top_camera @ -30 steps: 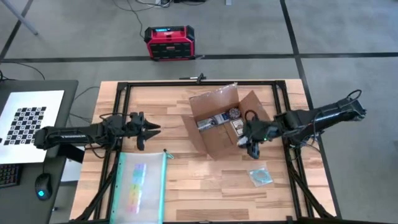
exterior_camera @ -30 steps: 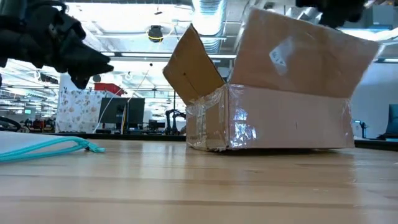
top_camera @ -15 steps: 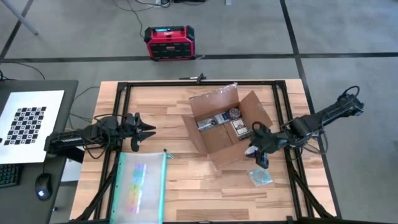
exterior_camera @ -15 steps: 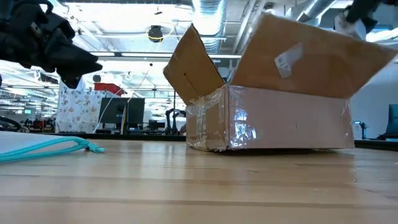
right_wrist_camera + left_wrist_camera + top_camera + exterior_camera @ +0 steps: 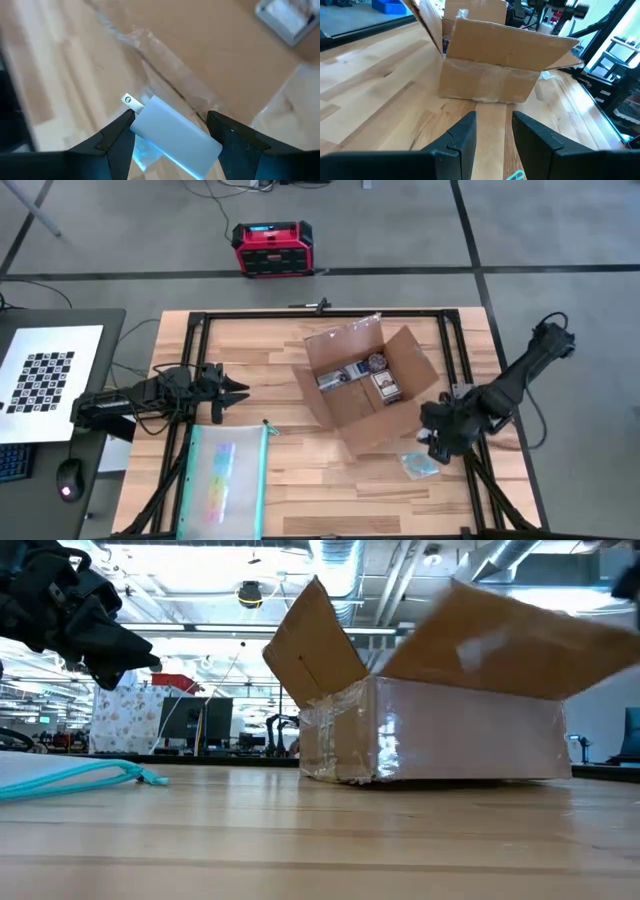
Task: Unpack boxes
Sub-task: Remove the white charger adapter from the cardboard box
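Box: we see the brown cardboard box [image 5: 365, 385] on the table [image 5: 300, 480], between the two grippers, mouth up, all four flaps spread, small items inside; its long axis runs slantwise, from the near left corner to the far right one
Tape: shiny clear strips cover the side facing the low camera
Right gripper [image 5: 170, 132]: off the box's near right corner, just beside the flap there; its jaws hold a pale blue flat block [image 5: 175, 132] between them
Left gripper [image 5: 235, 392]: well apart from the box, pointing at its short left end; jaws narrowly parted, holding nothing
Pouch [image 5: 228, 480]: clear, teal-edged, just beside the left jaws on their near side
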